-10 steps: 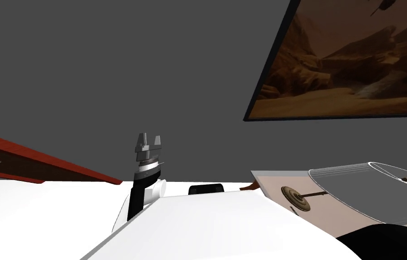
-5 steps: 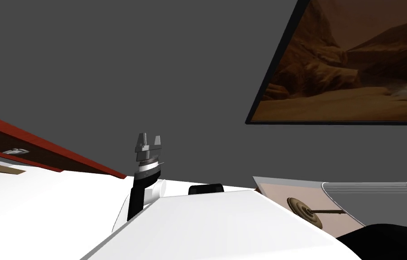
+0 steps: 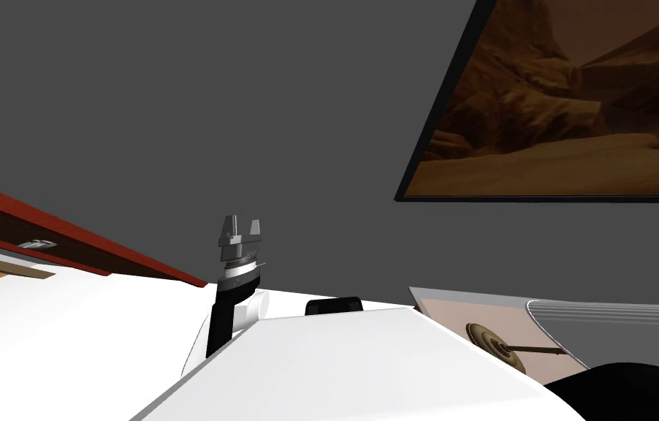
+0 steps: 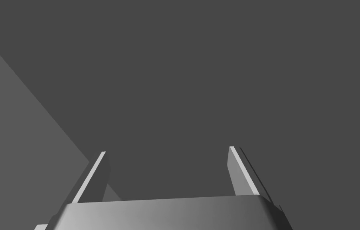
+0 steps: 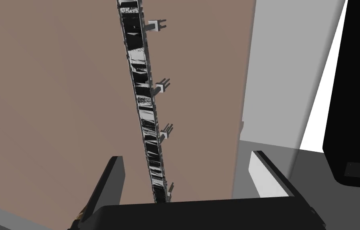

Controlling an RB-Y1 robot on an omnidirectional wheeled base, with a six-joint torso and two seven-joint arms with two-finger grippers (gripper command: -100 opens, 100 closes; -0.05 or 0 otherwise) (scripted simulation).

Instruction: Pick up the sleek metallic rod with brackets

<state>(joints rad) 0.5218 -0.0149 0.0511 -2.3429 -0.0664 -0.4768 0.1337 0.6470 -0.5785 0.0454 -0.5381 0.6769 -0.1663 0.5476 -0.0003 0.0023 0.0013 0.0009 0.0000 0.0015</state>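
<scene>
The fingers of the right gripper (image 5: 187,156) stand wide apart and hold nothing. The metallic rod (image 5: 143,100) runs between them, lengthwise away from the gripper body. It is nearer one finger than the other and touches neither. Small grey brackets (image 5: 160,87) project at intervals from one side of the rod. The rod lies against a flat taupe surface (image 5: 55,80), possibly a desk top; the view does not settle that. The left gripper (image 4: 167,149) is raised upright before a dark grey wall (image 3: 174,110), fingers likewise wide and empty.
</scene>
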